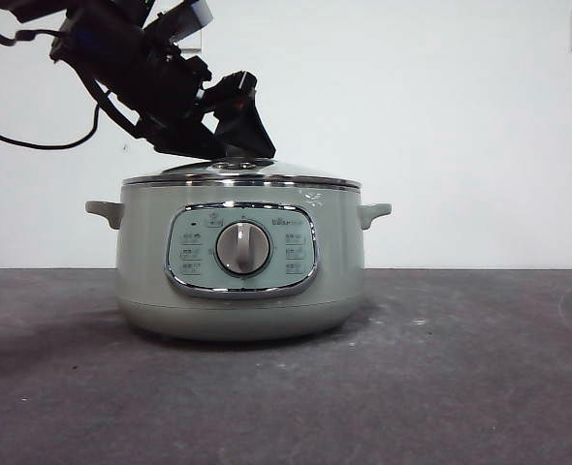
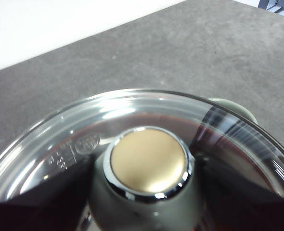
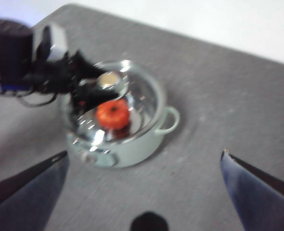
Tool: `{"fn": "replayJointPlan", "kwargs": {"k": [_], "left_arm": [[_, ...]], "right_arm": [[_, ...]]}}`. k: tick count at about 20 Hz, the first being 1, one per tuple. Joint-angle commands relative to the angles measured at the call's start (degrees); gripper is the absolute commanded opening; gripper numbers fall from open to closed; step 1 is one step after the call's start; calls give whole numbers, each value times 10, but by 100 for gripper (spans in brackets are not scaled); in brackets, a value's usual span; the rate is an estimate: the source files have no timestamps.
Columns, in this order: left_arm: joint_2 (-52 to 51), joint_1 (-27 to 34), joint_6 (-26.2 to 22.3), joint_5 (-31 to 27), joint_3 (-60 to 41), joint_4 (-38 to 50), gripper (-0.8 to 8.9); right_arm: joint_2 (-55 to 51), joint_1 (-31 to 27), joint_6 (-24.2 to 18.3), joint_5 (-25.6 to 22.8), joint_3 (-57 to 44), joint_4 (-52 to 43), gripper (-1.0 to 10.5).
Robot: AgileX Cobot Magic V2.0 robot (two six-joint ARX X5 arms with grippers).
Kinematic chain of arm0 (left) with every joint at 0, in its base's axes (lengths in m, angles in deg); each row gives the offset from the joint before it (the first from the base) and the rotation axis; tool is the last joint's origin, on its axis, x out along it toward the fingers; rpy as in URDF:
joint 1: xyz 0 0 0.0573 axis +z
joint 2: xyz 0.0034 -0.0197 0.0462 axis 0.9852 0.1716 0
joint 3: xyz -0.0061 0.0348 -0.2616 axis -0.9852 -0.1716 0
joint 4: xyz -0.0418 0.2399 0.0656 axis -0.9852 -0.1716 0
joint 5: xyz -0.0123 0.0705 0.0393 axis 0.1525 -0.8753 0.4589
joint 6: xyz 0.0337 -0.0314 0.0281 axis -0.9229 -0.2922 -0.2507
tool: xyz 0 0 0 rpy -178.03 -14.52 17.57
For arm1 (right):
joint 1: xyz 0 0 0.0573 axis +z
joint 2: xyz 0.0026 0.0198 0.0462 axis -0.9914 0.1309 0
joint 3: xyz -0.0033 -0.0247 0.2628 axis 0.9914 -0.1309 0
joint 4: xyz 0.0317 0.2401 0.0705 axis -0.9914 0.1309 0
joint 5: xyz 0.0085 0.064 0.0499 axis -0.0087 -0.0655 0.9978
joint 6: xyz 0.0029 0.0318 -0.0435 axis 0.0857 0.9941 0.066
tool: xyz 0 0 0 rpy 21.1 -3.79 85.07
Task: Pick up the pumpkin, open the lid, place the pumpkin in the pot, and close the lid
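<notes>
Up on the gray, rough table (image 1: 480, 387) sat the round, pale green pot (image 1: 150, 271), smooth and shiny, with a small handle sticking out on each side. On its front was a chrome-framed panel (image 1: 242, 250) with a silver dial (image 1: 242, 248) in the middle. Small writing sat beside the dial, but it was too tiny to read. The glass lid (image 1: 296, 174) lay flat on the pot, its chrome rim resting all the way round. A small stamped mark (image 2: 86, 143) showed in the glass, too blurry to read.

The left gripper (image 1: 230, 116) came down from the top corner, black and bulky, right at the lid's knob (image 2: 148, 161). The knob had a round tan top inside a shiny ring. I could not tell if its fingers were pinching the knob or spread apart.

The little orange pumpkin (image 3: 112, 113) sat inside the pot, seen through the glass.

The right gripper (image 3: 147, 192) hung high above the table, well away, with its fingers spread wide.
</notes>
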Motion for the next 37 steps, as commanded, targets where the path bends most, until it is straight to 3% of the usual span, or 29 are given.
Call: {"fn": "replayJointPlan", "kwargs": {"k": [1,8,10,13,14,15,17,18,24,28,37], "left_arm": [[-30,-3,5,1,2,-16,543],[-142,-3,5,2,2,-138,543],[-211,-3,12,11,2,-218,543],[-316,-3,26,45,2,-341,529],[-351,-3,36,54,2,-380,490],[-377,-3,38,55,2,-409,370],[-423,-3,38,55,2,-461,65],[-443,-3,38,55,2,-484,-16],[-478,-3,38,54,2,-523,-4],[-477,-3,37,51,2,-525,-4],[-476,-3,37,51,2,-525,-4]], "right_arm": [[2,1,7,19,-2,13,626],[20,1,2,102,-2,66,625],[30,1,-7,120,-2,89,619],[47,2,-14,143,-2,104,521],[51,1,-15,156,-2,105,491],[54,2,-19,156,-2,105,433],[61,2,-28,156,-2,110,191],[63,2,-37,156,-2,114,25],[65,1,-47,155,-2,111,1],[63,1,-18,153,-2,112,1],[58,1,-19,153,-2,112,1]]}}
